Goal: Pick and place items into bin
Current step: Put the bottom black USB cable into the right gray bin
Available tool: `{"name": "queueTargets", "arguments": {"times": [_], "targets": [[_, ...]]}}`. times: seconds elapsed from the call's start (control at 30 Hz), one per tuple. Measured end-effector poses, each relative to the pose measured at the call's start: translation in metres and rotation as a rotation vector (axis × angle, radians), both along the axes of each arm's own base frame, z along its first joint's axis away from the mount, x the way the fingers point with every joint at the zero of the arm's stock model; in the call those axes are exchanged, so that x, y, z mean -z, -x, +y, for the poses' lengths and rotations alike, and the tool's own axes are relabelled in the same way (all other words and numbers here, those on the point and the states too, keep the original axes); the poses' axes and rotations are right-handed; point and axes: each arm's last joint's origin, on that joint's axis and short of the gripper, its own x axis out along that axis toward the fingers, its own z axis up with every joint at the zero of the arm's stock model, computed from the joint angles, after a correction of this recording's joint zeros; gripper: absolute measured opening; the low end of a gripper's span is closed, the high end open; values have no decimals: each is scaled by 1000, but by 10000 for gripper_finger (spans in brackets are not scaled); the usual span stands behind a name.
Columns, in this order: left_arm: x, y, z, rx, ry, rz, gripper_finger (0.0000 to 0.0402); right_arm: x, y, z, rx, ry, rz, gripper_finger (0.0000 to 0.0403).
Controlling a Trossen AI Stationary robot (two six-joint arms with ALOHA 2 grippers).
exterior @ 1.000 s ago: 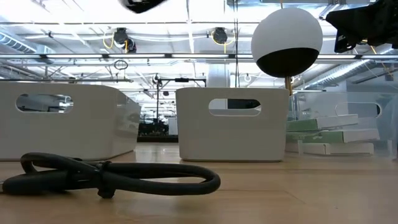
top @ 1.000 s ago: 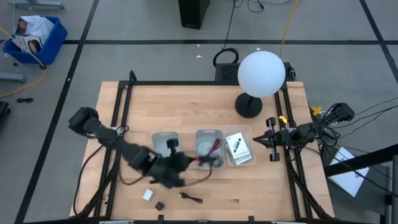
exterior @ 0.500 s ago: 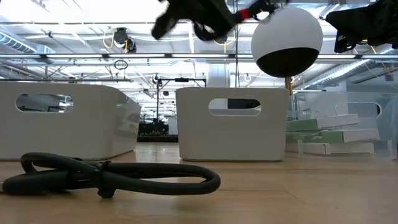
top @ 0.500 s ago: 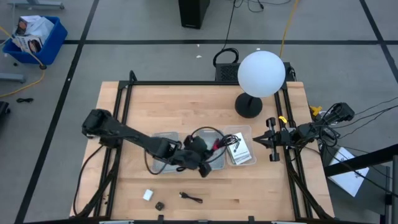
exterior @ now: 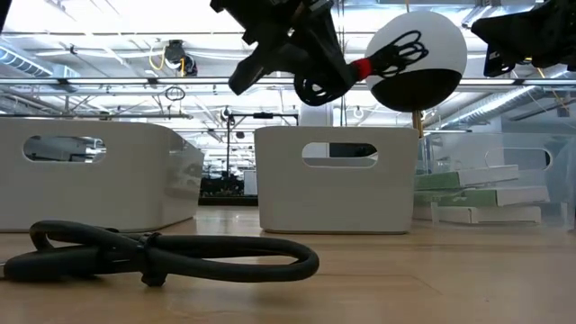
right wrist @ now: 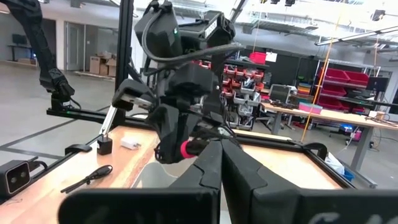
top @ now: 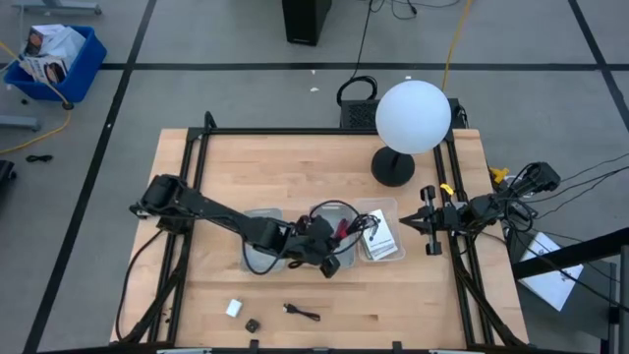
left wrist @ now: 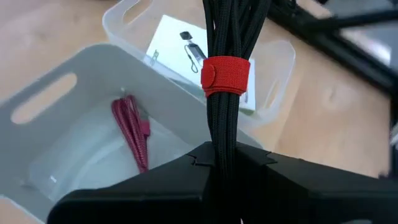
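step: left gripper (top: pixel 329 236) pinching the black cable bundle (left wrist: pixel 227 93) above the middle bin (left wrist: pixel 74 106), center frame | next: probably lower, let go | right gripper (top: pixel 425 222) pressed shut, parked right edge

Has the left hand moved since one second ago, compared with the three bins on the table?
Yes. The left hand, shut on the black cable bundle, has moved rightward, from near the left bin to above the middle bin.

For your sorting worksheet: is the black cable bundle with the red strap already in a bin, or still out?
Out: the left gripper holds the cable bundle above the middle bin.
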Motion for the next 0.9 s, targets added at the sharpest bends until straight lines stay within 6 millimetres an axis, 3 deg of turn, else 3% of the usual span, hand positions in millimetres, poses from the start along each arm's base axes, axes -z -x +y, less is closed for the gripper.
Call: {"name": "queueTargets", "arguments": {"times": [0.33, 0.53, 0.67, 0.9], "targets": [[-18, 30, 30, 410, -586, 362, 27, 0, 0, 0, 1, -3, -2, 0], [-26, 42, 44, 770, -923, 555, 27, -2, 0, 0, 2, -3, -14, 0], [-25, 42, 53, 948, -1066, 635, 27, -2, 0, 0, 4, -2, -15, 0], [-26, 39, 65, 1105, -1211, 689, 27, -2, 0, 0, 8, 10, -16, 0]]}}
